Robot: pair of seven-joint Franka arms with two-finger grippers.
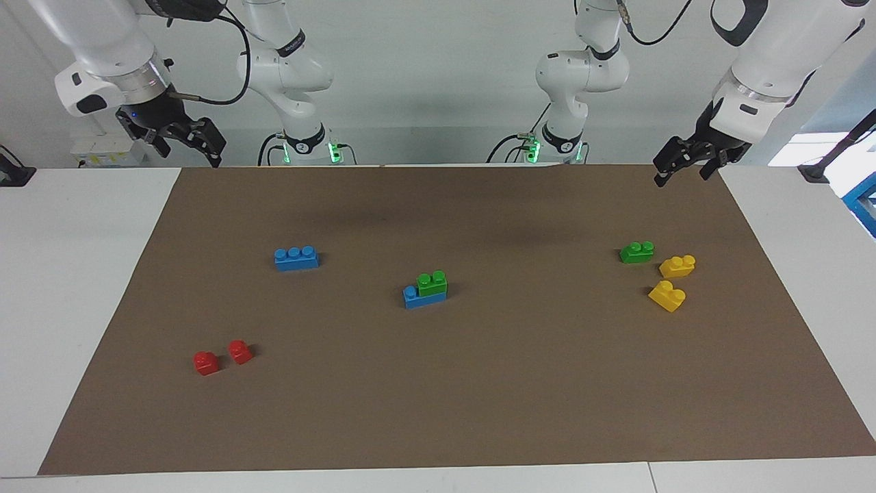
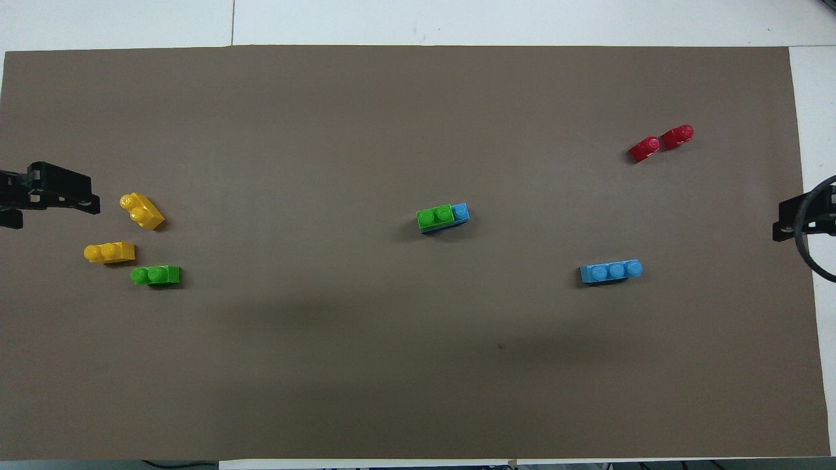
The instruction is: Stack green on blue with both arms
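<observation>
Facing view, scanning for trouble. Taking the finished stack [image 1: 425, 291] at mid-mat, a green brick sitting on a blue one with one stud left bare, as the landmark. Hanging raised and empty with jaws spread wide, each well apart from the stack at its own end: left gripper [image 1: 684, 164], right gripper [image 1: 181, 137].

Judging a second pair as not yet stacked: loose blue brick [image 1: 296, 258] lying well apart from the stack toward the right arm's end, loose green brick [image 1: 636, 252] lying well apart toward the left arm's end. Risking a nudge to the yellow bricks [image 1: 667, 296] crowding just beside the loose green one during a pick. Risking a clip on the stack while carrying across. Risking a skewed press leaving studs unseated.

Resting under everything: white table [image 1: 82, 274], then brown mat [image 1: 479, 383], matte and flat. Standing near the arm bases: a plain pale wall with trailing cables. Lying farther from the robots than the stack, toward the right arm's end: red bricks [image 1: 206, 362].
</observation>
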